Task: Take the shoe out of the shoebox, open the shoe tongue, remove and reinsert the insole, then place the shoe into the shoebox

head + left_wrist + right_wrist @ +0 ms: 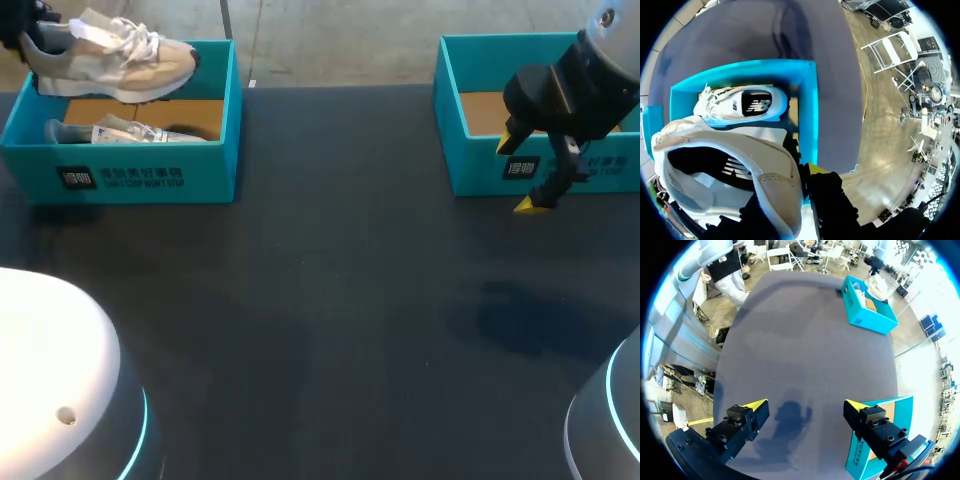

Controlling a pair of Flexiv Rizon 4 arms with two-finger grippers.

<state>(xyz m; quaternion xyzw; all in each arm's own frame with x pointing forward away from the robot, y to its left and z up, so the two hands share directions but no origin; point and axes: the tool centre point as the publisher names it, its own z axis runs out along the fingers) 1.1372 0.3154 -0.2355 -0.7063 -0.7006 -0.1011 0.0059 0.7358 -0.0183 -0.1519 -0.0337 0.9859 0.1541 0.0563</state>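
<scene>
**Setting:** robotics lab, manipulation test bench.

**Indicated by:**
- A dark matte table [330, 300] is flanked by two white arm bases, the left base [60, 400] and the right base [610, 420], each ringed by a lit blue band.
- The right gripper [518, 175], yellow-tipped, is held spread above the table.
- Two teal shoeboxes, the left box [130, 180] and the right box [480, 170], are set at the far corners.
- One shoe [120, 60] is clamped by the left gripper [805, 187] above the left box.
- A second shoe [130, 130] is laid inside it.
</scene>
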